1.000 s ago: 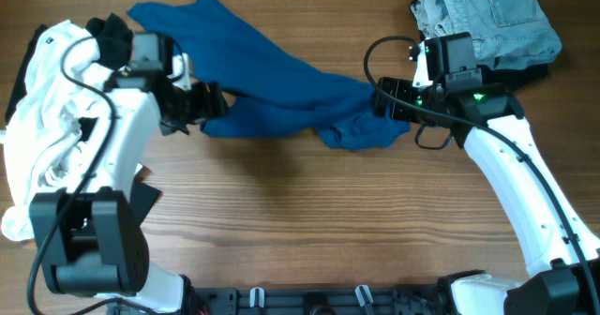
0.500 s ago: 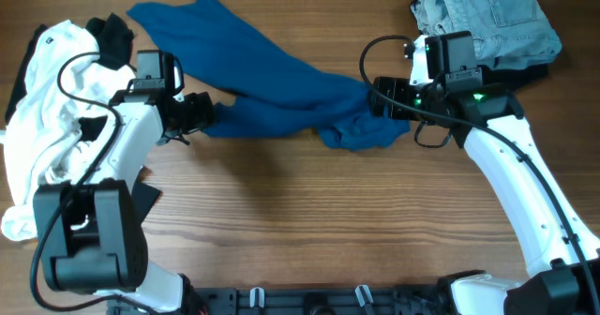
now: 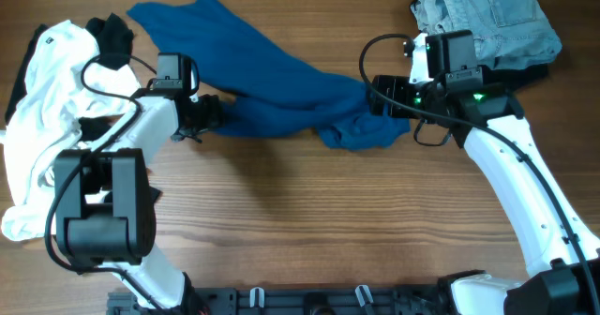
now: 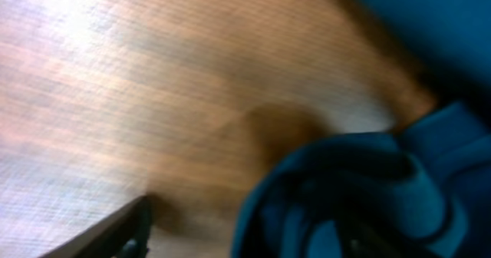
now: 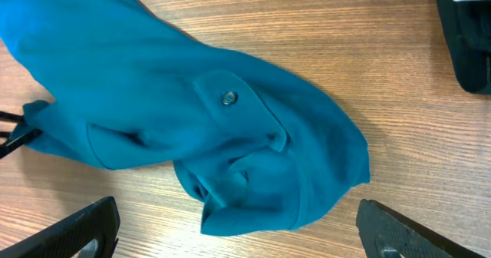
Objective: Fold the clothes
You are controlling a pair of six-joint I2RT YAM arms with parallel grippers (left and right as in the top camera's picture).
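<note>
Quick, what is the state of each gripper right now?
Left gripper: looks open, at the edge of the blue garment; wrist view is blurred.
Right gripper: open, holding nothing, over the blue garment.

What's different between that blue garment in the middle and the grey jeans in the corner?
The blue garment lies stretched out and rumpled across the middle; the grey jeans sit folded in a compact stack at the far right corner. The blue garment is a deep, even colour; the grey jeans look pale and faded. Both are clothes on the wooden table.
</note>
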